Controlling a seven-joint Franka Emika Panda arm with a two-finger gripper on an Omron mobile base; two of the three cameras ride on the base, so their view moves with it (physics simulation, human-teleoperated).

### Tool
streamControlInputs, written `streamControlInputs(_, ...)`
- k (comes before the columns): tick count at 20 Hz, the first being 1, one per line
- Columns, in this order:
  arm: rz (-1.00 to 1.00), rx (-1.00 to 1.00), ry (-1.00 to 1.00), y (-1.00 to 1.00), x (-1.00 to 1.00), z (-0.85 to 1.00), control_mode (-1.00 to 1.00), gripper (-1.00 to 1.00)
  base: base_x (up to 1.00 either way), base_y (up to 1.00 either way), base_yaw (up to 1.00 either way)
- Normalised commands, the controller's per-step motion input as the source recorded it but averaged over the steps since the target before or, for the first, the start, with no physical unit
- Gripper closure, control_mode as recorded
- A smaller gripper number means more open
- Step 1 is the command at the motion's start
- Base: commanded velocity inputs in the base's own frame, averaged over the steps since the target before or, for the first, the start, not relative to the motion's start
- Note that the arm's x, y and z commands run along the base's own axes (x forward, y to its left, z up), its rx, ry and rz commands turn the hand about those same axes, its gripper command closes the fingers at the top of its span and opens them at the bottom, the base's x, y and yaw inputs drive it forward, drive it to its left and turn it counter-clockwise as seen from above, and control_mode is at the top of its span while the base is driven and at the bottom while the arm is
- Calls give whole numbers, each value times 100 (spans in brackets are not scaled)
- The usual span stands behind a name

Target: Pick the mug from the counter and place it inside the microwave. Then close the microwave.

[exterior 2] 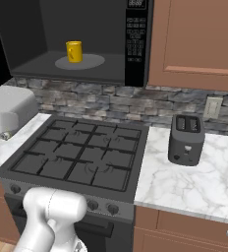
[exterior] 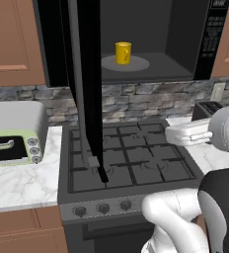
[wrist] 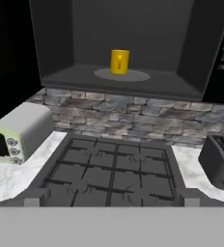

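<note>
Yellow and cylindrical, the small mug (exterior: 123,53) stands upright on the grey round turntable (exterior: 138,63) inside the large black over-range microwave (exterior: 156,29), near the centre of the disc, touching nothing else. My hand view shows the mug's (wrist: 119,61) handle turned toward me; from the right base view the mug (exterior 2: 74,51) sits near the turntable's (exterior 2: 89,61) middle.

The microwave's tall dark door (exterior: 89,84) stands swung out toward me, edge-on in the left base view, its lower end hanging over the dark grey gas stovetop (exterior: 126,158). The right base view has the button panel strip (exterior 2: 134,34) on the microwave's right side.

My pincer is fully open and holds nothing; in the hand view its two finger tips (wrist: 32,201) poke up at the near edge of the stovetop (wrist: 114,171), well apart from each other and far from the mug.

On the white marble-look counter (exterior 2: 189,184) to the right of the stove stands a dark grey two-slot toaster (exterior 2: 186,139), which the left base view half hides behind my arm. On the counter's left part (exterior: 18,183) sits a pale green toaster oven (exterior: 13,136), its knobs visible in the left base and hand views.
</note>
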Motion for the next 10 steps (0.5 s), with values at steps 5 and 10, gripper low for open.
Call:
streamControlInputs(5,-1,0,-23,11,-35,7,-100,-100,0,0,0)
streamControlInputs(10,0,0,-30,30,-23,29,-100,-100,0,0,0)
